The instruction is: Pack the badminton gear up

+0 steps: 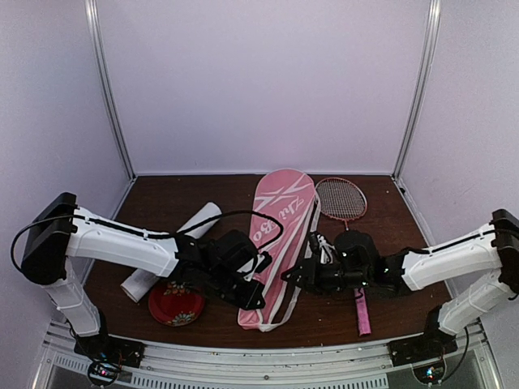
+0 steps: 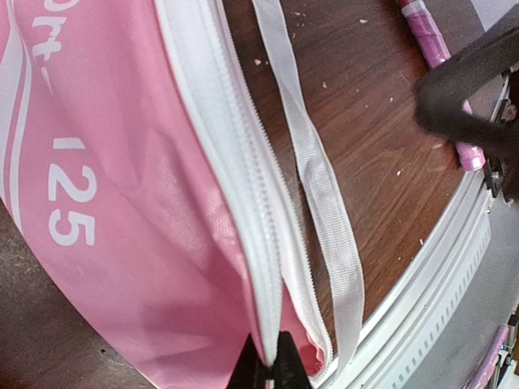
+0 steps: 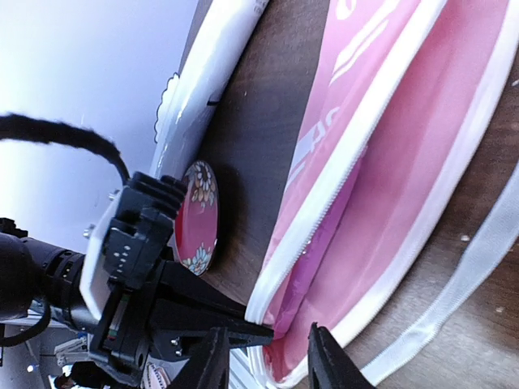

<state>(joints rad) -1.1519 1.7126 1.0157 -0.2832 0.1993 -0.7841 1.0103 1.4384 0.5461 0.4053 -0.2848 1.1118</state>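
A pink bag [image 1: 280,231] lies lengthwise down the middle of the brown counter [image 1: 162,194], lettering up. The left pincer [image 1: 248,293] sits at the bag's near left edge and the right pincer [image 1: 294,275] at its right edge, opposite. A racquet [image 1: 341,199] lies right of the bag, its head at the far end and its pink handle partly hidden by the right arm. A white tube [image 1: 177,245] slants to the left of the bag, with a red plate [image 1: 176,306] by its near end.

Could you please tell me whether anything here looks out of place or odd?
Only small things: white flecks litter the table beside the pink bag's loose strap, and an unrelated red floral plate sits left of it.
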